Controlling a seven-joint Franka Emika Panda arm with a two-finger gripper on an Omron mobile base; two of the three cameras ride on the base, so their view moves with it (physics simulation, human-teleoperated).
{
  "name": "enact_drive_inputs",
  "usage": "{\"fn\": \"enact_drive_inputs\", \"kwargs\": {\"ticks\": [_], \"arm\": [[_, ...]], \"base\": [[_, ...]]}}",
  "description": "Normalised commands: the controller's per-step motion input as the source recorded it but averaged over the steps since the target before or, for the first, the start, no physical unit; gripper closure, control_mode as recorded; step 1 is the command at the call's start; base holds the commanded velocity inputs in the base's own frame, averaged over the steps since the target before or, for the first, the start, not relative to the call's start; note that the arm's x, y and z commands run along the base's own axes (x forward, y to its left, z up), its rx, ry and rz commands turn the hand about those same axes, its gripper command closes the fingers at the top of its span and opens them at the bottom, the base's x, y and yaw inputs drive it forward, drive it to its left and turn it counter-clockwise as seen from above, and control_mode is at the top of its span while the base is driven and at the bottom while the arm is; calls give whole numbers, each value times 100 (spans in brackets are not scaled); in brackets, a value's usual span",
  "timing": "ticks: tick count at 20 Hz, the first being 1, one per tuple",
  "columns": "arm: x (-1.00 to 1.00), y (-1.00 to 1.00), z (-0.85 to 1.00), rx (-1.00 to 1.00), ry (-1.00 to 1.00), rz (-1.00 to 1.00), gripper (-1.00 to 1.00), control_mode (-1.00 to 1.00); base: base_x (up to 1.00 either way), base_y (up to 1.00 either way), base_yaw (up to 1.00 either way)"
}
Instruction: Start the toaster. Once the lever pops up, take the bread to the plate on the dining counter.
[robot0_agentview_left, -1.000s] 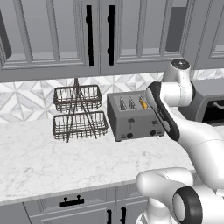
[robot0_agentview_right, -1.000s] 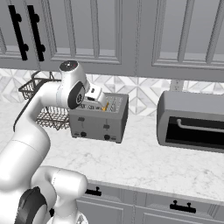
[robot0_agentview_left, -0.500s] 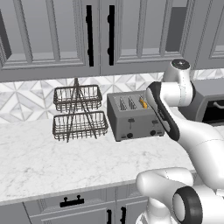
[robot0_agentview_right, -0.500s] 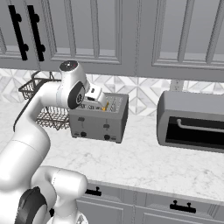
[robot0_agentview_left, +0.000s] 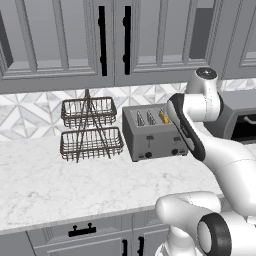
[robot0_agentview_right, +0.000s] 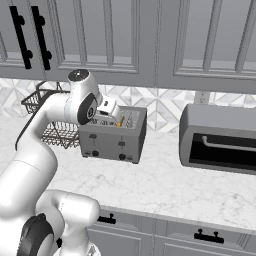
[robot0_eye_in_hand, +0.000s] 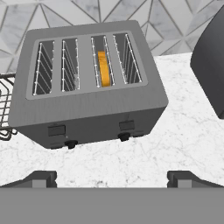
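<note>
The grey toaster (robot0_eye_in_hand: 89, 87) stands on the marble counter, seen from above in the hand view with its four slots facing up. The golden bread (robot0_eye_in_hand: 103, 68) sits low in the third slot from the left, only its top edge showing. Two slide levers (robot0_eye_in_hand: 127, 126) and two black knobs (robot0_eye_in_hand: 70, 143) line the toaster's front. My gripper (robot0_eye_in_hand: 113, 178) hovers above and in front of the toaster, open and empty, its fingertips (robot0_eye_in_hand: 43, 177) spread wide. From the left base camera the bread (robot0_agentview_left: 163, 118) peeks out beside my forearm. The plate and dining counter are out of view.
A two-tier wire basket rack (robot0_agentview_left: 91, 130) stands just left of the toaster (robot0_agentview_left: 150, 134). A grey microwave-like appliance (robot0_agentview_right: 220, 137) sits to its right. Upper cabinets (robot0_agentview_left: 100, 40) hang over the marble counter (robot0_agentview_left: 60, 180), and the tiled wall is close behind.
</note>
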Motion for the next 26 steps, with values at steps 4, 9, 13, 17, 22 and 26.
{"fn": "enact_drive_inputs", "kwargs": {"ticks": [4,9,13,17,22,26], "arm": [[0,0,0,0,0,0,-100,-100],[0,0,0,0,0,0,-100,-100],[0,0,0,0,0,0,-100,-100],[0,0,0,0,0,0,-100,-100],[0,0,0,0,0,0,-100,-100],[0,0,0,0,0,0,-100,-100]], "base": [[0,0,0],[0,0,0],[0,0,0],[0,0,0],[0,0,0],[0,0,0]]}}
